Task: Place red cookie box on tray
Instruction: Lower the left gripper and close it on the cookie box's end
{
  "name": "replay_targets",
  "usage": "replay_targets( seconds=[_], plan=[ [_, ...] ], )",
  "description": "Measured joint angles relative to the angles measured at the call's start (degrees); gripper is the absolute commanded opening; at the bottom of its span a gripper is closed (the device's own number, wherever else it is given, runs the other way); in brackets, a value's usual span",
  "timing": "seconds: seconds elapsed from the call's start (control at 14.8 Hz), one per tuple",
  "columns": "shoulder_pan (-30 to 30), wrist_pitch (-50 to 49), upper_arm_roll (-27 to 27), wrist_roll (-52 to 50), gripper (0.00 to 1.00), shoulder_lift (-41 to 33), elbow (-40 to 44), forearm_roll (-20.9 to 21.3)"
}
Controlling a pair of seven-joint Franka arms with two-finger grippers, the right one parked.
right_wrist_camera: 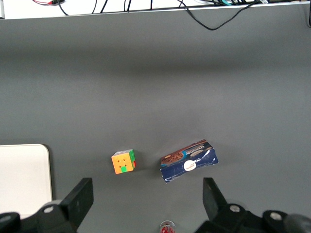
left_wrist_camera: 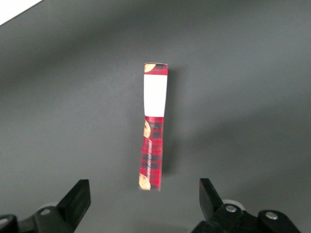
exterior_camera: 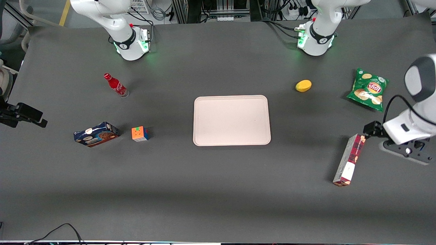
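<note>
Dark grey cloth covered the table [exterior_camera: 218, 190], and at its middle lay the pale pink tray [exterior_camera: 232, 120], flat and bare. Toward the working arm's end, close to the table's edge, the red cookie box [exterior_camera: 349, 160] lay on the cloth, well apart from the tray, one short end pointing toward the front edge. Nearer the arm bases at that same end sat a green chip bag [exterior_camera: 369, 89] and a small yellow fruit [exterior_camera: 303, 85]. Toward the parked arm's end were the blue cookie box [exterior_camera: 96, 134], a red bottle [exterior_camera: 115, 85], and a colourful cube [exterior_camera: 140, 133] just beside the blue box. The gripper [left_wrist_camera: 145, 200] hovered above the plaid end of the red cookie box, its fingers [left_wrist_camera: 76, 199] spread wide, holding nothing and touching nothing.
</note>
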Motion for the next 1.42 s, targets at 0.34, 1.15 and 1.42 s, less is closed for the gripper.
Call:
replay_targets(
  seconds=[0.34,1.15,1.42],
  plan=[
    [1.44,9.63,0.01,3.82,1.0,6.35,-2.83,0.0],
    [1.47,27.27,-0.13,4.21,1.0,17.0,-7.47,-0.3],
    [1.47,28.29,-0.13,4.21,0.44,17.96,-7.48,-0.39]
  ],
)
